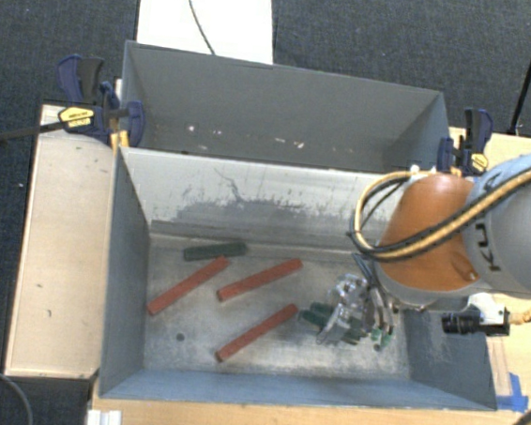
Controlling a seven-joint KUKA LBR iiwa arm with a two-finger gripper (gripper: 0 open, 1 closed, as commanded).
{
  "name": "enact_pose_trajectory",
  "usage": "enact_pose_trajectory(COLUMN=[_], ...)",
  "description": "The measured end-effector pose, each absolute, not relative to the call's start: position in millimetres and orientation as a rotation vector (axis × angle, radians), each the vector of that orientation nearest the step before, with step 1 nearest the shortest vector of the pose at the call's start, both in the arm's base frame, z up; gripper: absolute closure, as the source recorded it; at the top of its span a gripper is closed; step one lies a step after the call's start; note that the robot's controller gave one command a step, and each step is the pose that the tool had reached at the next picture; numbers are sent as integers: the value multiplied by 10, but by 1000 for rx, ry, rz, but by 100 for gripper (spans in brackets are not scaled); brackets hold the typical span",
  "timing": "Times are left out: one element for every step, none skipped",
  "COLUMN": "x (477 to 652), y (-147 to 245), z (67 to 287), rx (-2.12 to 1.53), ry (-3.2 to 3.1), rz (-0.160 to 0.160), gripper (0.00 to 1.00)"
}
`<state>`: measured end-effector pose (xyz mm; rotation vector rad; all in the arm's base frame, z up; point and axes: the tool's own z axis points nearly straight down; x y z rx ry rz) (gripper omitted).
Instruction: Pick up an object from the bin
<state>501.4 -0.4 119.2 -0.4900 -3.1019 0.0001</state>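
My gripper (356, 322) hangs low over the bin floor at the right of the middle, under the arm's orange cover. A small dark green piece (315, 315) lies right at its fingers, on their left side, touching or nearly touching them. Whether it sits between the fingers I cannot tell. A red-brown stick (256, 332) lies slanted just to the left of that, near the front wall. Another red-brown stick (258, 280) lies slanted above it.
A third red-brown stick (188, 286) lies slanted at the left of the floor, with a dark green bar (214, 250) above it near the back slope. The arm reaches in over the right wall.
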Motion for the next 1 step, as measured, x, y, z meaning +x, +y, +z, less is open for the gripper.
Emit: enact_pose_trajectory(x=[5021], y=[-4], z=[1337], rx=[-488], ry=[-3105], rz=[-1], gripper=[100])
